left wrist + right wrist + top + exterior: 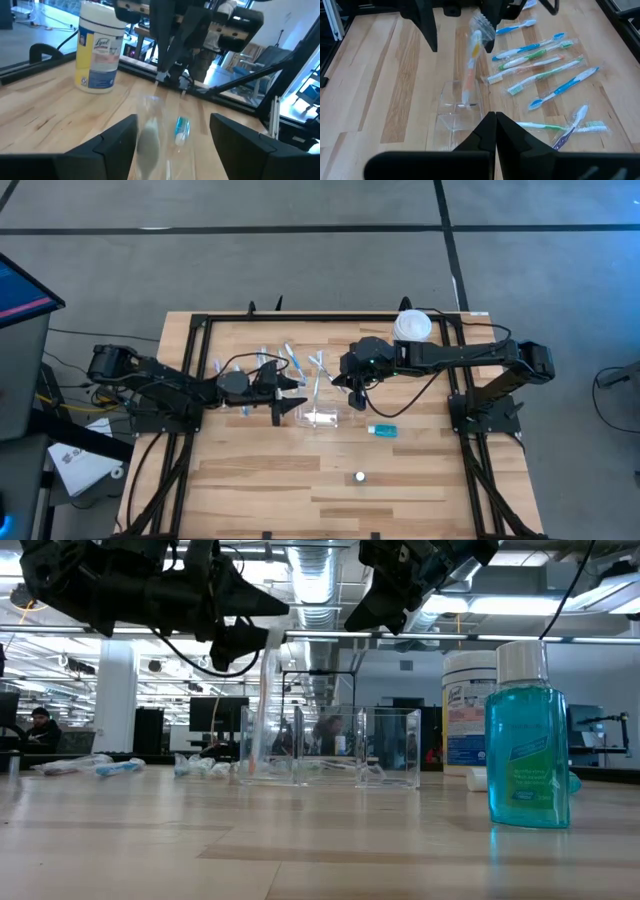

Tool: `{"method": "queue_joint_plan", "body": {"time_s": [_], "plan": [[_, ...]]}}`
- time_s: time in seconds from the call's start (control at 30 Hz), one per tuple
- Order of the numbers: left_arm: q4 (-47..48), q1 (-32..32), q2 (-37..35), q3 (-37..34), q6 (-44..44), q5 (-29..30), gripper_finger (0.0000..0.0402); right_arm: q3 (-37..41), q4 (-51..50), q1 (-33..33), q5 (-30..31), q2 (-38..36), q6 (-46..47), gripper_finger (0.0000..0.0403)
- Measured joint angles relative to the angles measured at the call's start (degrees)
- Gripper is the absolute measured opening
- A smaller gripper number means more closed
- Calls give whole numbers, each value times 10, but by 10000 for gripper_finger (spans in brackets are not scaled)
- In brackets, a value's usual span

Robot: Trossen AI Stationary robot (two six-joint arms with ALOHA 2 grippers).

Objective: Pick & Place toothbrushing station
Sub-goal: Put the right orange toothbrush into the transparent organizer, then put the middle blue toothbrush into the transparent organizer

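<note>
A clear plastic cup (pixel 456 111) stands mid-table, also in the high view (pixel 322 418). A wrapped toothbrush (pixel 471 65) stands in it on its lower end and leans. My left gripper (pixel 460 45) is open and level, with one finger on each side of the brush's upper end (pixel 149 131). My right gripper (pixel 357 393) hangs shut above the table, just beyond the cup, touching nothing. Several wrapped toothbrushes (pixel 540 70) lie flat on the table past the cup. A small blue-green bottle with a white cap (pixel 383 430) lies to the right of the cup. My left gripper's fingers (pixel 488 35) are spread at either side of the standing toothbrush's wrapper top (pixel 481 21). The wrapper lies close against one finger. I cannot tell whether it touches. The brush's lower end rests inside the cup.
A large white tub with a blue label (pixel 412 326) stands at the far right corner of the table. A small white-capped bottle of blue-green liquid stands toward the near edge. A black frame (pixel 200 320) runs round the tabletop.
</note>
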State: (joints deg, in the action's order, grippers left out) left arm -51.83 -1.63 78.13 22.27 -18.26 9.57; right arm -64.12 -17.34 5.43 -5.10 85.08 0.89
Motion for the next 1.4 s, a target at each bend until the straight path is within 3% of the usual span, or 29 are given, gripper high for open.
{"method": "queue_joint_plan", "body": {"time_s": [0.47,0.73,1.1,1.4], "plan": [[-27,0,0,3,58,8,240,0,-2,0,0,0,0,0],[-30,8,-25,3,78,88,240,0,-2,0,0,0,0,0],[-24,4,-78,3,60,124,240,0,-2,0,0,0,1,0],[86,4,-114,3,54,224,240,0,-5,0,0,0,2,0]]}}
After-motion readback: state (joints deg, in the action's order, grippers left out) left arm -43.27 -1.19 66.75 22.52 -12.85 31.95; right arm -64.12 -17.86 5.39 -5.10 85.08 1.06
